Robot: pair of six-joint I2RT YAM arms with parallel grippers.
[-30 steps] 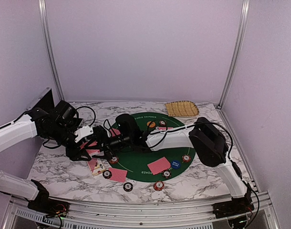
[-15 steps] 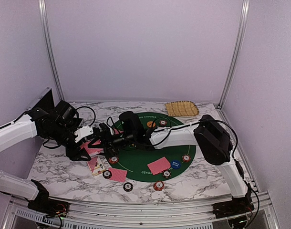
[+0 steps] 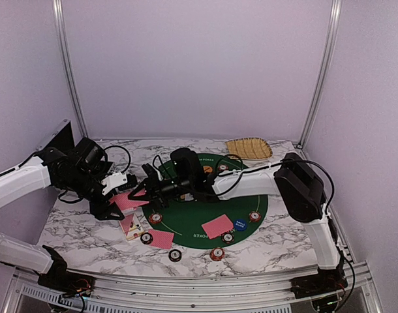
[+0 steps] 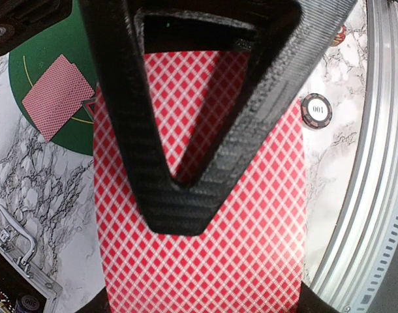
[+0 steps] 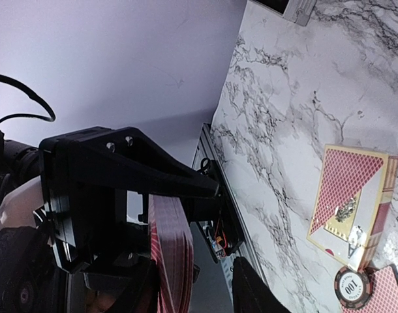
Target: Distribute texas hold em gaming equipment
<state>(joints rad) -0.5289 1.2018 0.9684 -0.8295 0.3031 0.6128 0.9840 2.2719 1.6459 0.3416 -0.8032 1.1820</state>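
A deck of red-backed playing cards (image 4: 199,248) is held off the table, with my left gripper (image 3: 118,197) shut on it; one black finger (image 4: 183,195) lies across the top card. In the right wrist view the deck (image 5: 171,261) shows edge-on between the fingers of my right gripper (image 5: 192,290). That gripper is open, one finger against the deck and the other finger (image 5: 251,290) apart from it. On the green mat (image 3: 186,218) lie several cards, a blue button (image 3: 240,224), an orange button (image 3: 207,169) and several chips such as one at the right (image 3: 254,216).
A card box (image 3: 132,226) lies on the marble at the mat's left edge, with a loose card (image 3: 162,238) and a chip (image 3: 147,238) beside it. More chips (image 3: 175,255) (image 3: 216,253) lie near the front. A tan woven tray (image 3: 248,148) sits at the back right.
My right gripper has risen and shifted toward the back, onto the deck's free end, and its jaws have narrowed. The left gripper has kept its hold on the deck.
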